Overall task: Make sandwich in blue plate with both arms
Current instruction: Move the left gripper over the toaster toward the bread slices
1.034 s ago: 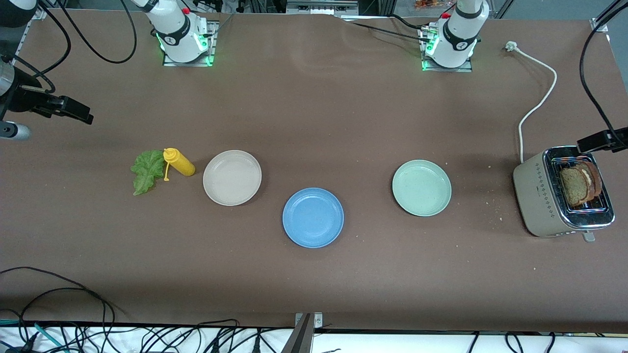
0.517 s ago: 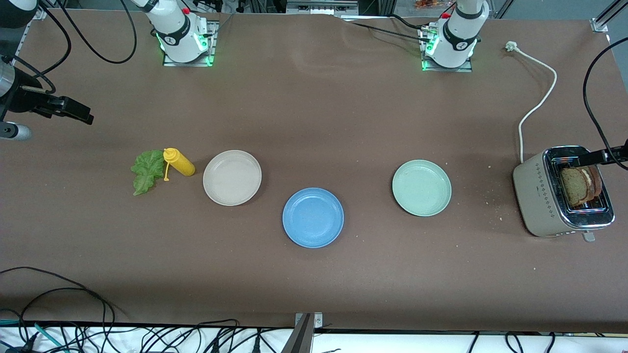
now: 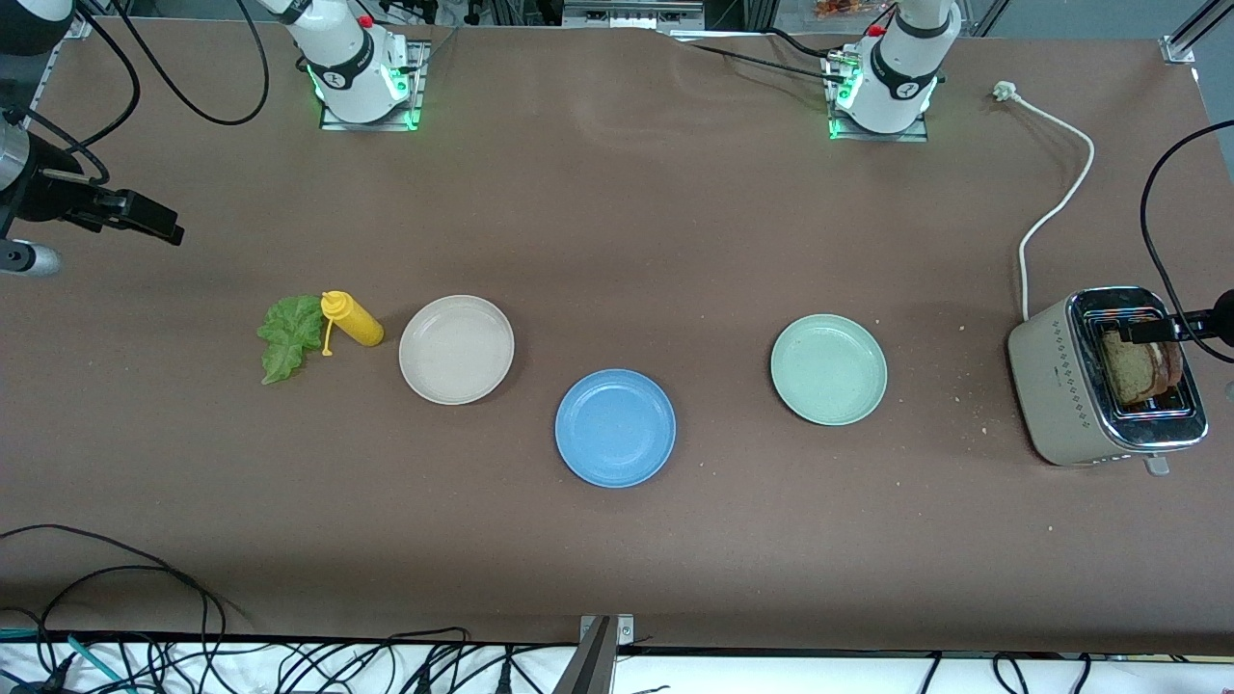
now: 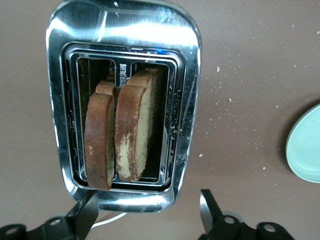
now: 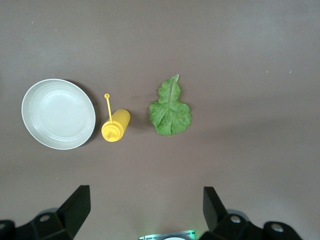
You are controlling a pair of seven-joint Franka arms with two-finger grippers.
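The empty blue plate (image 3: 615, 428) lies mid-table. Two brown bread slices (image 3: 1142, 366) stand upright in the toaster (image 3: 1060, 386) at the left arm's end; in the left wrist view the bread slices (image 4: 117, 130) sit side by side in the slots. My left gripper (image 3: 1157, 333) hovers open over the toaster's top, and its jaws (image 4: 148, 200) hold nothing. A green lettuce leaf (image 3: 287, 337) lies flat at the right arm's end, and the lettuce leaf (image 5: 170, 107) also shows in the right wrist view. My right gripper (image 3: 159, 226) waits open in the air near it, the gripper (image 5: 146, 195) empty.
A yellow squeeze bottle (image 3: 353, 319) lies beside the lettuce. A beige plate (image 3: 456, 349) and a pale green plate (image 3: 828, 369) flank the blue plate, slightly farther from the front camera. The toaster's white cord (image 3: 1056, 207) runs toward the left arm's base. Crumbs dot the table near the toaster.
My left gripper has moved in over the toaster's slots and lower toward the bread. The right arm has not moved.
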